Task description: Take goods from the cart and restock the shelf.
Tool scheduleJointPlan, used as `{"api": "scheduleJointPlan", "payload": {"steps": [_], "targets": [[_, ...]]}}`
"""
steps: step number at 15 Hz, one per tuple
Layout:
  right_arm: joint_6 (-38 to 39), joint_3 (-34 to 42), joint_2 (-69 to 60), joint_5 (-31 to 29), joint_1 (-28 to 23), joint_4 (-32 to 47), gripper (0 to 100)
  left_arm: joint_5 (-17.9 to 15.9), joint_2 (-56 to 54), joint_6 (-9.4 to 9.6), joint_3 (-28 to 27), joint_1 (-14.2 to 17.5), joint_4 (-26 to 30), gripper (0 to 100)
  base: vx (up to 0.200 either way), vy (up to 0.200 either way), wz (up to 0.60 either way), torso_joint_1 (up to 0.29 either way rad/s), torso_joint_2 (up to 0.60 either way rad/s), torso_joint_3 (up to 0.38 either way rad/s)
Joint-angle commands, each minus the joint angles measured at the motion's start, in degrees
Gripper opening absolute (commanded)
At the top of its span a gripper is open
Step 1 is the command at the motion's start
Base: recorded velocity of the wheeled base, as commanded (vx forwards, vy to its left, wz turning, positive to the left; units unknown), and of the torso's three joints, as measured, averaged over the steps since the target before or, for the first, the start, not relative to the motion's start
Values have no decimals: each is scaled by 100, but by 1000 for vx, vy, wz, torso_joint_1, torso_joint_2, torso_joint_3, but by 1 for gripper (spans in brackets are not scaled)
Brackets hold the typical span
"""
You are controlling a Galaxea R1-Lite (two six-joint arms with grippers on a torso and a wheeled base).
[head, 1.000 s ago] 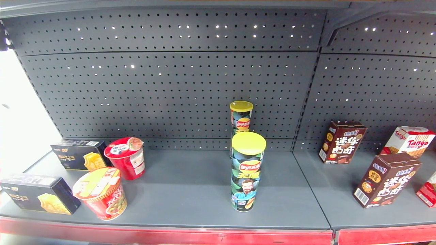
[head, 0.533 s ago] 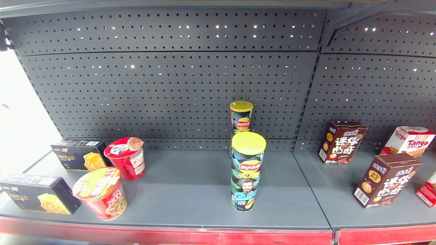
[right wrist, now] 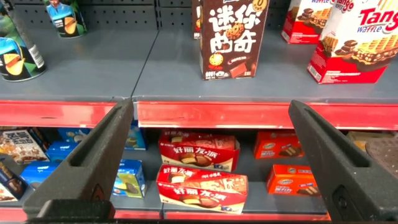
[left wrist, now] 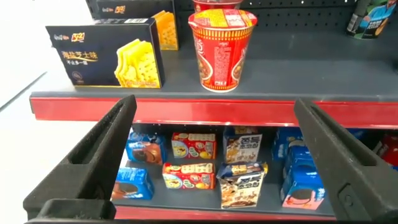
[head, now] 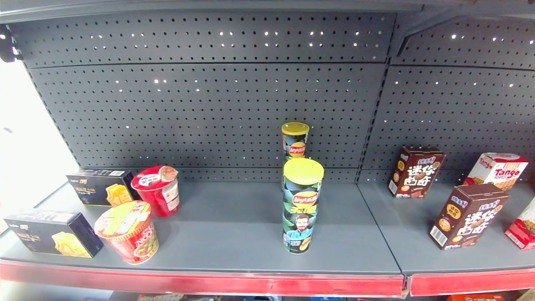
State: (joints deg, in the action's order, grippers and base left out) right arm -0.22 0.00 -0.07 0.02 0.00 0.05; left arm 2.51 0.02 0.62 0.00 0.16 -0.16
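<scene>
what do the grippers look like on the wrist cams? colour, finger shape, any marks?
The left gripper and right gripper look alike. Each has two matte black fingers, long and flat-faced, tapering to blunt tips, with a slightly grainy plastic look. One finger of each has a small round hole near its base. They are otherwise plain, with no print.
</scene>
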Motion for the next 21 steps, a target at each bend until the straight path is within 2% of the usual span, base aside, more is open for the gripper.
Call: {"api": "scheduleJointPlan", "payload": {"steps": [1,7,21], "targets": [[-4,0,7,6,0,4,100,-23,6,26,0,2,-2,100,0,-200,0,-12,2,7],[-4,0,7,6,0,4,100,-23,-2,-62,0,2,-2,100,0,0,0,0,0,0],[-4,0,7,6,0,4,100,-23,6,-62,0,2,-2,100,0,-14,0,1,0,0]]}}
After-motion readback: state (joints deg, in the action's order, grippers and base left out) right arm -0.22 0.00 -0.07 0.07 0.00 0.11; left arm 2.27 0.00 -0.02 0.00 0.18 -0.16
